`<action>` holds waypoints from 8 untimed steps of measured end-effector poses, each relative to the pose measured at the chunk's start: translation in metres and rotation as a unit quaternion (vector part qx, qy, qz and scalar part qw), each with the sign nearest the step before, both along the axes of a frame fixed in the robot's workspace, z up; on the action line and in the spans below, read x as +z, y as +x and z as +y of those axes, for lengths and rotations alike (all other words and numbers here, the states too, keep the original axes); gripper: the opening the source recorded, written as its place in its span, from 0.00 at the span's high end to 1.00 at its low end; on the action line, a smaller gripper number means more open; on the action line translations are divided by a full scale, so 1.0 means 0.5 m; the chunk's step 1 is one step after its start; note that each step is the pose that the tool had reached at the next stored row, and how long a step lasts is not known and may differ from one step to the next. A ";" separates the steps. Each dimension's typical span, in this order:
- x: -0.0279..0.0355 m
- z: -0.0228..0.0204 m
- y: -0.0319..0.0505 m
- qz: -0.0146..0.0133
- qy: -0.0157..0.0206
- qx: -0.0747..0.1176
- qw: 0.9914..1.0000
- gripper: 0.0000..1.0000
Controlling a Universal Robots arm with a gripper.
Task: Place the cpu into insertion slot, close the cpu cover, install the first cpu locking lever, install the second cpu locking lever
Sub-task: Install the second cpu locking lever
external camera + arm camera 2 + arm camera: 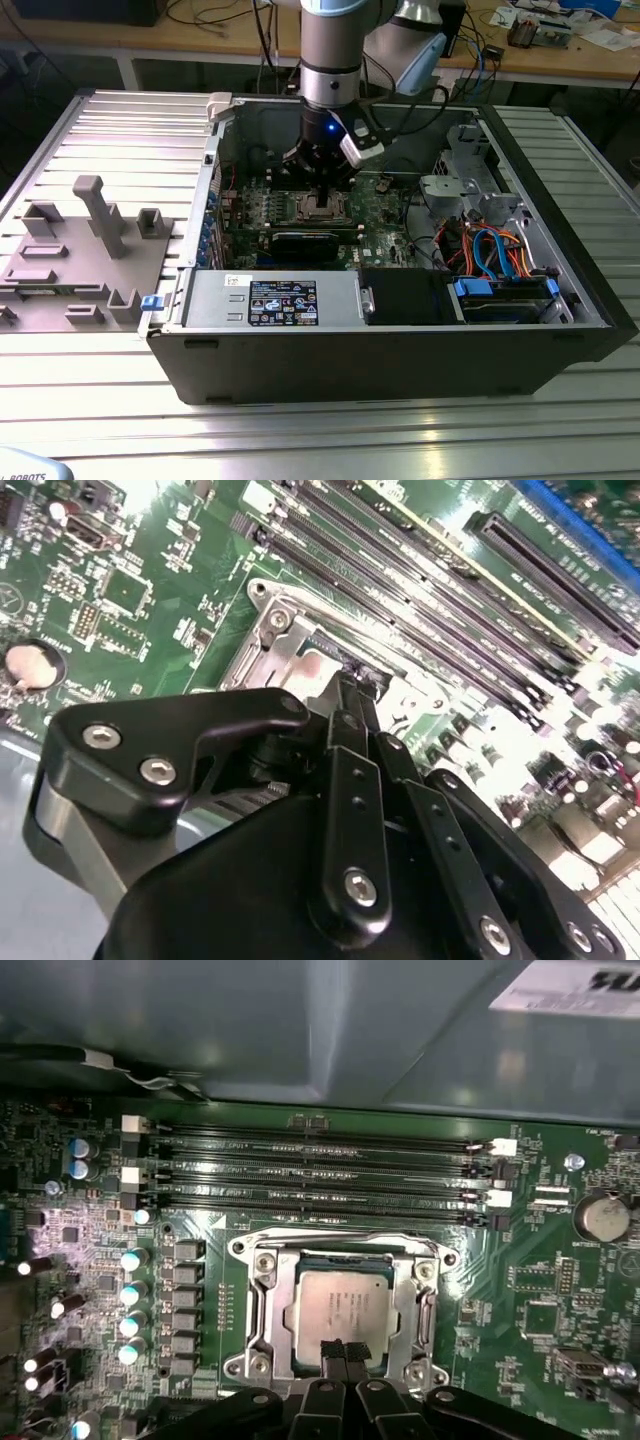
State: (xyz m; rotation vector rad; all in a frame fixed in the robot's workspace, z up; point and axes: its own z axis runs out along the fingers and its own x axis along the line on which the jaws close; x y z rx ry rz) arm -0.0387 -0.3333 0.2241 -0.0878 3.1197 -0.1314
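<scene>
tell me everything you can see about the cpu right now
The cpu is a small flat square chip with a silver-grey metal top bearing faint print. In the first wrist view it lies flat in the insertion slot, inside the silvery metal rim. The gripper has its narrow black fingertips at the chip's near edge; whether they touch it I cannot tell.

The exterior view looked down from afar into the open computer case; both wrist views hung close over the insertion slot.
</scene>
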 end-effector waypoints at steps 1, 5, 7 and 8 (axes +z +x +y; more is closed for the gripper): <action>0.005 0.0001 0.000 0.000 -0.001 0.000 1.000 0.89; 0.011 0.0004 0.000 0.000 -0.002 0.000 1.000 0.89; 0.012 0.0003 0.000 0.000 -0.002 0.000 1.000 0.89; 0.012 0.0003 0.000 0.000 -0.002 0.000 1.000 0.89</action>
